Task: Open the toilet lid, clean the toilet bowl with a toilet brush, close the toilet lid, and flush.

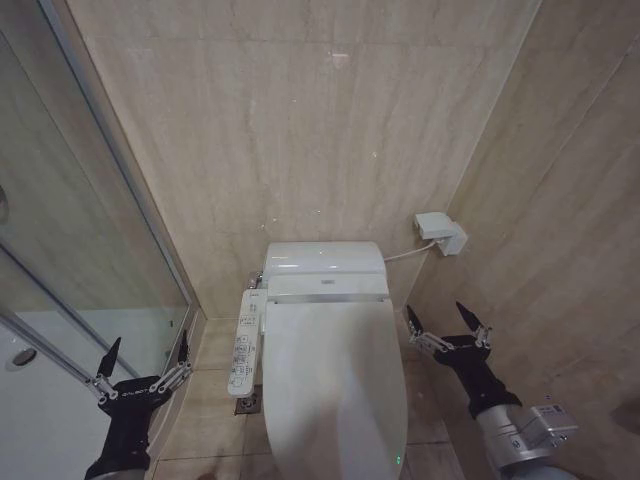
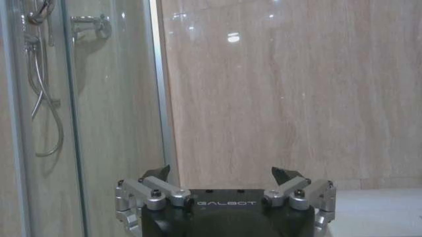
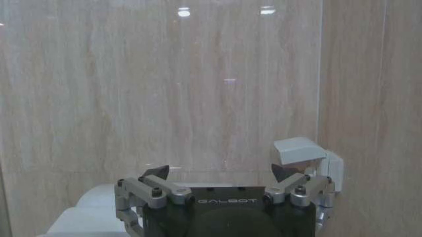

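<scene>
Right gripper (image 1: 449, 323) hung wide open, empty, just right of toilet lid (image 1: 335, 385); lid was shut, long axis toward robot. Left gripper (image 1: 146, 360) also open, empty, farther off left.

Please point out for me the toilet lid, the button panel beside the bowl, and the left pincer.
Large glossy white oval plastic toilet lid (image 1: 335, 380): head view, middle of its closed top.
Long white button panel (image 1: 245, 343): head view, centre of its face.
Black left pincer, open (image 1: 146, 360): head view, midway between its fingertips.
</scene>
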Available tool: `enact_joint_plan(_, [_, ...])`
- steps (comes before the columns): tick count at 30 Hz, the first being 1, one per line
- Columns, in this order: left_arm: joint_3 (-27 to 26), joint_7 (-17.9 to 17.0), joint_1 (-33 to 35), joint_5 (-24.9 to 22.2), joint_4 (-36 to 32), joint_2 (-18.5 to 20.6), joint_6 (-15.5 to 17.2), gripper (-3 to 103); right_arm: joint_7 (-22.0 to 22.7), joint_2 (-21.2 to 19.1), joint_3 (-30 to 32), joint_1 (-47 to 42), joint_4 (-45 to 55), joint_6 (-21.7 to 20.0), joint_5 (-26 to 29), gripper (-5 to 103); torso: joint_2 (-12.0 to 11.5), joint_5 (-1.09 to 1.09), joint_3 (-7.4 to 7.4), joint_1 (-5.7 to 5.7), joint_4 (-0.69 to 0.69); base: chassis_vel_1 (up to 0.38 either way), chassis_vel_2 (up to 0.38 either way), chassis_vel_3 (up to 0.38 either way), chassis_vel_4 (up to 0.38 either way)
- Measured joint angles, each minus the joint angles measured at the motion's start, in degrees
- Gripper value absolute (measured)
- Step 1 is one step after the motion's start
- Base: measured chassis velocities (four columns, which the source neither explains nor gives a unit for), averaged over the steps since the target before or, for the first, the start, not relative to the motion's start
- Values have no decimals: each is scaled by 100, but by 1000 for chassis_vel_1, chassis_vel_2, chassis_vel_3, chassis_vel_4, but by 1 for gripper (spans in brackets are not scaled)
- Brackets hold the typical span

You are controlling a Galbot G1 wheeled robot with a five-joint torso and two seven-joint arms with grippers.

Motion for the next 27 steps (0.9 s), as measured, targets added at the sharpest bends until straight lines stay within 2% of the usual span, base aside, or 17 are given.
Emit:
enact_joint_plan(14, [-6, 3, 127, -83, -322, 93, 226, 100, 0, 0, 0, 0, 0, 0, 0, 100, 0, 0, 0, 0, 0, 0, 0, 0, 0])
enact_joint_plan(27, [12, -71, 150, -21, -311, 58, 285, 100, 0, 0, 0, 0, 0, 0, 0, 100, 0, 0, 0, 0, 0, 0, 0, 0, 0])
